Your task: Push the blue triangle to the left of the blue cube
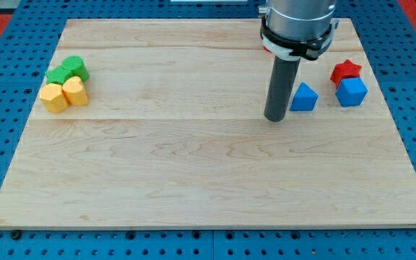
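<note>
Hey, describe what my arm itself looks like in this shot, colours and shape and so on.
Your arm ends in a straight, dark grey cylindrical rod. My tip is its blunt lower end. Above the rod sits a wider, metallic grey round housing with a black collar and a thin white ring around it. No cables or printed markings show. There is no claw.

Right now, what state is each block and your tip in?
my tip: on the board, just left of the blue triangle, touching or nearly.
blue triangle: left of the blue cube, a gap between.
blue cube: against the red star.
red star: behind the cube.
green blocks: clustered with the yellow blocks, far left.
</note>
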